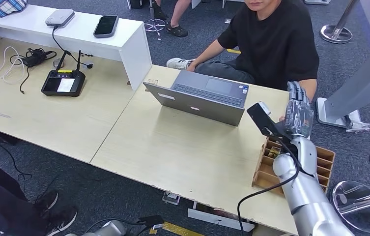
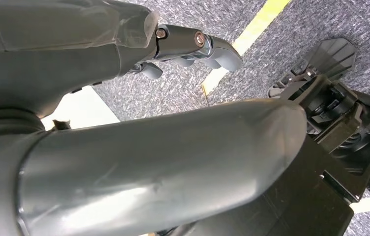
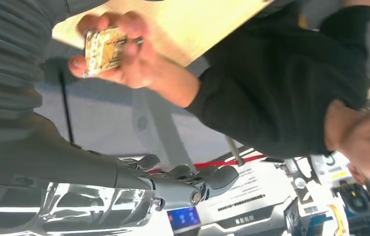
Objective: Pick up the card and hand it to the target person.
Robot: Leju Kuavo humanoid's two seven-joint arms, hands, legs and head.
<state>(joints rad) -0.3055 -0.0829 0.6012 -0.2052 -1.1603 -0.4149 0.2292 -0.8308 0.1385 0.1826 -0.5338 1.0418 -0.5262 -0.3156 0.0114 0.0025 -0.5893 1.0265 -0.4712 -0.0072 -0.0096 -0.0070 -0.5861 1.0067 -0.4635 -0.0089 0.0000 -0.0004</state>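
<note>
Though near hand, card apart.

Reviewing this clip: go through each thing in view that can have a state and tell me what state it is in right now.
card: held in the person's hand, off the table
right hand: raised toward the person, fingers apart, holding nothing
left hand: hanging over the floor, holding nothing
laptop: lid open
phone: lying flat, screen dark
wooden organizer: on the table's edge, upright
</note>
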